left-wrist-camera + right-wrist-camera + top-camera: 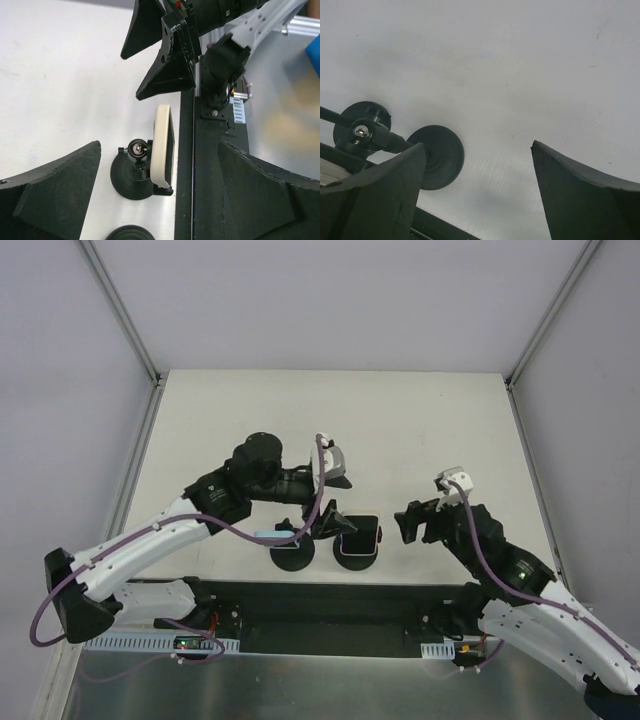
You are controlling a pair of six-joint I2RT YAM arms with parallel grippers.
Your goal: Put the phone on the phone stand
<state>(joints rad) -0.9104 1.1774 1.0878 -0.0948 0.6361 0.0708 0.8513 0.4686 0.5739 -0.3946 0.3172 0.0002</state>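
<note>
The phone (161,145), dark-screened in a cream case, leans nearly upright in the cradle of the black round-based phone stand (127,177), near the bench's (400,420) front edge.

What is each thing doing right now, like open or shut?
phone: resting on its stand, not held.
phone stand: upright, carrying the phone.
other stand: standing on its base; load unclear.
left gripper: open, holding nothing.
right gripper: open, holding nothing.
</note>
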